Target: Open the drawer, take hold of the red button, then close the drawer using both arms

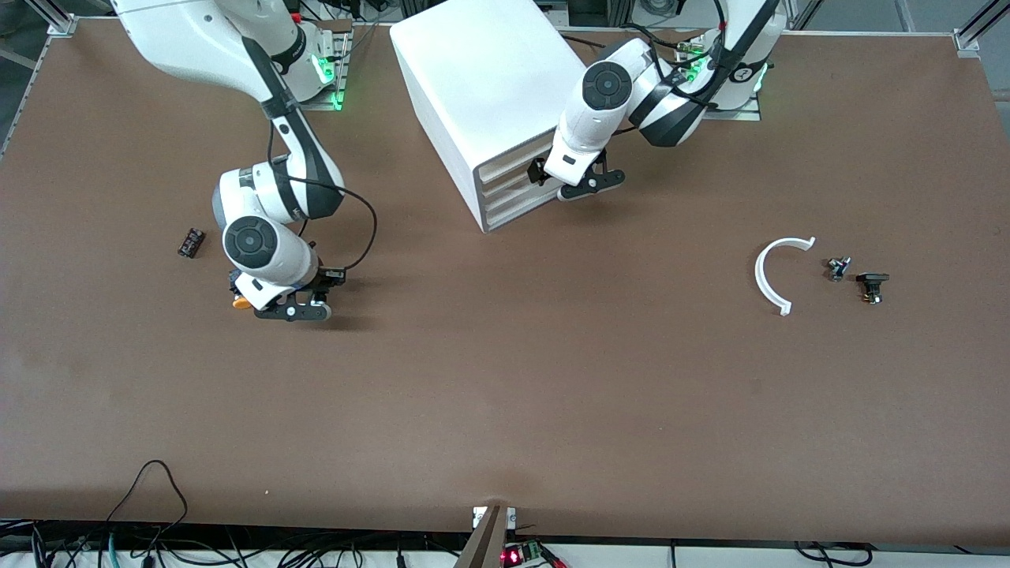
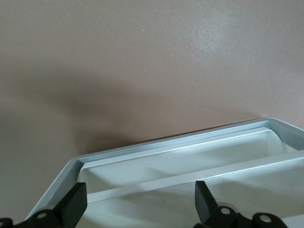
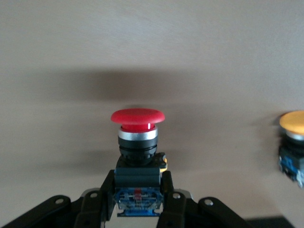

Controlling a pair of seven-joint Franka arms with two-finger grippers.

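My right gripper is above the table toward the right arm's end. In the right wrist view it is shut on the black and blue body of the button, whose round red cap stands clear of the fingers. In the front view the hand hides the button. My left gripper is at the front of the white cabinet, by the top drawer. In the left wrist view it is open and empty, its fingers apart over the drawer's cream edges. The drawer fronts look level.
A black button with a yellow-orange cap sits on the table beside my right gripper and shows in the right wrist view. A small dark part lies nearby. A white curved piece and two small parts lie toward the left arm's end.
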